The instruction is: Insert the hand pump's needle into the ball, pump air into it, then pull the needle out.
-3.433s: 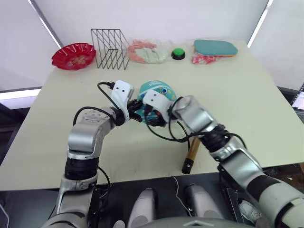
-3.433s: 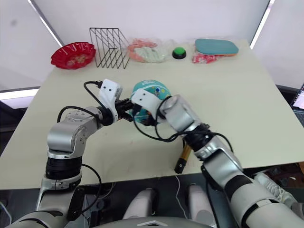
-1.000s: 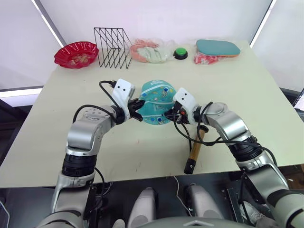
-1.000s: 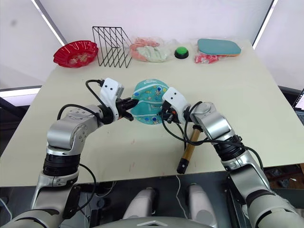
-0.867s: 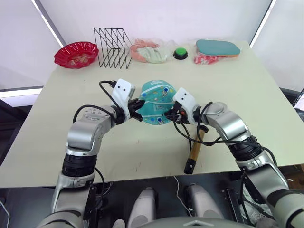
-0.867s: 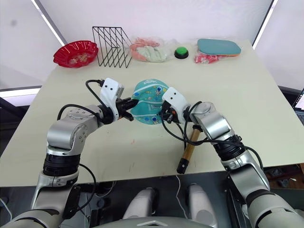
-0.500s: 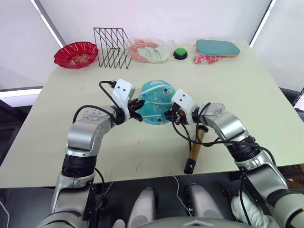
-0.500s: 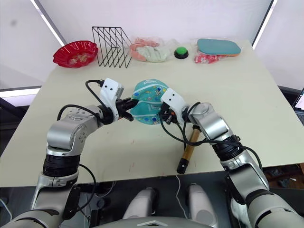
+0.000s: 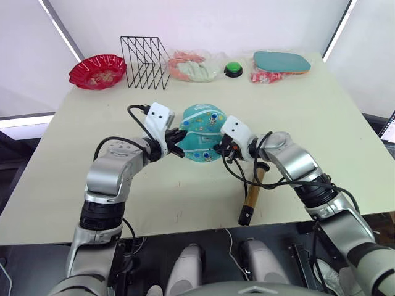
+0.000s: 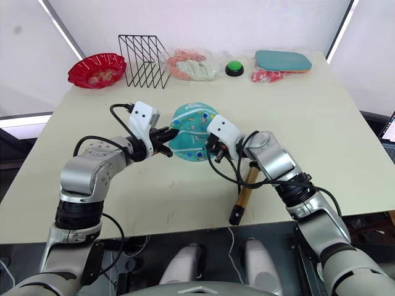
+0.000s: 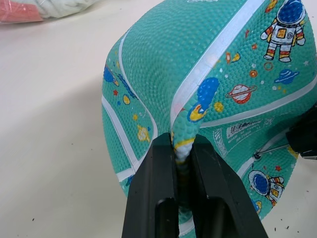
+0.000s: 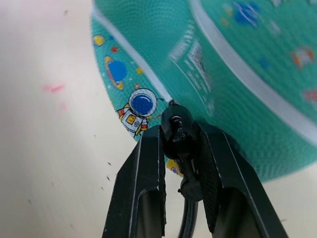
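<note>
The teal ball [image 9: 200,131] with white seams and cartoon prints sits mid-table. My left gripper [image 9: 177,137] is shut on a pinched fold of the ball at a seam [image 11: 182,147]. From the ball's other side my right gripper [image 12: 179,130] is shut on the needle's black fitting [image 12: 177,124]. The thin needle [image 11: 271,147] points into the ball beside an astronaut print, and its tip touches the rubber at a small hole. How deep it sits I cannot tell. The gold hand pump [image 9: 253,192] lies on the table near the front edge, its black hose [image 9: 237,176] looping up to the fitting.
Along the table's far edge stand a red bowl [image 9: 97,71], a black wire rack [image 9: 145,61], a bag of pink and white items [image 9: 192,66], a green button [image 9: 232,69] and a teal paddle case [image 9: 281,61] on a red packet. The table's front edge lies just beyond the pump.
My right gripper swung from the ball's front, near the left gripper, to its right side, then crept closer with the needle. The left gripper has kept its pinch.
</note>
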You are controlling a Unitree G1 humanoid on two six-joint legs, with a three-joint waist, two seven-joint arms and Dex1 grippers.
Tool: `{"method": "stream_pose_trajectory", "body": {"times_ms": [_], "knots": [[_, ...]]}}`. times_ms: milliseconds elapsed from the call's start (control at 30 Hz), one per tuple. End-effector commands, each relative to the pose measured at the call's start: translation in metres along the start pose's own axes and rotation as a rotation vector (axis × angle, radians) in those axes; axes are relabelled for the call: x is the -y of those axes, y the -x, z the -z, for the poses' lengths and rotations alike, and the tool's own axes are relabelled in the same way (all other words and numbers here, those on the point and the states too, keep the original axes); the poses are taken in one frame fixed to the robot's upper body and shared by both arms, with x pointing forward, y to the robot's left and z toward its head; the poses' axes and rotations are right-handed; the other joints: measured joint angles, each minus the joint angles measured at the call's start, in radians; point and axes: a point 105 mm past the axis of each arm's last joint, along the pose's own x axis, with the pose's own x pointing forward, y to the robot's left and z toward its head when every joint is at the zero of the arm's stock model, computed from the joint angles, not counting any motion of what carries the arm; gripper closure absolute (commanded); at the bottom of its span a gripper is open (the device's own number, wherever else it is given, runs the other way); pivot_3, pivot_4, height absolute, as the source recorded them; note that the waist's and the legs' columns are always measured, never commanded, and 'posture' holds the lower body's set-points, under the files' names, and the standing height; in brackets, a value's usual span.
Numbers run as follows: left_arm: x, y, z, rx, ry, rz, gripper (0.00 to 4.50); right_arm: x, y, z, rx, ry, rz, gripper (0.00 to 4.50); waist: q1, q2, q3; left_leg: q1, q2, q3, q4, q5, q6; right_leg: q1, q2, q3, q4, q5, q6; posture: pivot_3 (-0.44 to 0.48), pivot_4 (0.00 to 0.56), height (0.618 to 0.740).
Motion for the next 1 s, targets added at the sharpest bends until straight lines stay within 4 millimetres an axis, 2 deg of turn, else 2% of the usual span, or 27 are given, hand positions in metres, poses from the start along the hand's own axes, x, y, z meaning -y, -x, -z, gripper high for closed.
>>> {"method": "stream_pose_trajectory", "body": {"times_ms": [33, 267, 500, 800, 833, 1000], "knots": [[0.003, -0.004, 0.029, -0.115, 0.034, 0.013, 4.50, -0.004, 0.001, -0.030, 0.007, 0.216, -0.001, 4.16, 0.000, 0.000, 0.000, 0.000, 0.000, 0.000, 0.000, 0.000, 0.000, 0.000, 0.000, 0.000, 0.000, 0.000, 0.000, 0.000, 0.150, 0.740], [0.005, -0.006, 0.030, -0.115, 0.038, 0.021, 4.50, -0.005, -0.011, -0.030, -0.099, 0.382, -0.037, 4.16, -0.003, 0.000, 0.000, 0.002, 0.000, 0.000, 0.000, 0.000, 0.000, 0.001, 0.000, 0.000, 0.001, 0.000, 0.000, 0.000, 0.150, 0.740], [0.008, -0.007, 0.033, -0.120, 0.050, 0.023, 4.50, -0.005, -0.024, -0.022, -0.199, 0.499, -0.088, 4.16, -0.007, 0.000, 0.000, 0.010, 0.003, 0.002, 0.000, 0.000, 0.000, 0.007, 0.003, 0.002, 0.001, 0.000, 0.001, 0.000, 0.150, 0.740], [0.009, -0.008, 0.036, -0.125, 0.065, 0.020, 4.50, 0.003, -0.041, -0.012, -0.249, 0.510, -0.087, 4.16, -0.028, 0.000, -0.001, 0.020, 0.004, 0.002, 0.000, 0.000, 0.000, 0.015, 0.005, 0.002, 0.002, 0.002, -0.002, 0.000, 0.150, 0.740], [0.009, -0.008, 0.037, -0.126, 0.066, 0.019, 4.50, 0.003, -0.042, -0.012, -0.249, 0.507, -0.088, 4.16, -0.028, -0.001, -0.001, 0.027, 0.005, 0.002, -0.001, 0.000, 0.000, 0.021, 0.005, 0.002, 0.001, 0.001, -0.002, 0.000, 0.150, 0.740], [0.009, -0.007, 0.042, -0.141, 0.077, 0.020, 4.50, -0.004, -0.057, -0.008, -0.253, 0.476, -0.105, 4.16, -0.033, -0.002, -0.004, 0.032, 0.007, 0.003, -0.003, 0.000, 0.000, 0.023, 0.007, 0.003, 0.001, 0.001, -0.002, 0.000, 0.150, 0.740]]}}
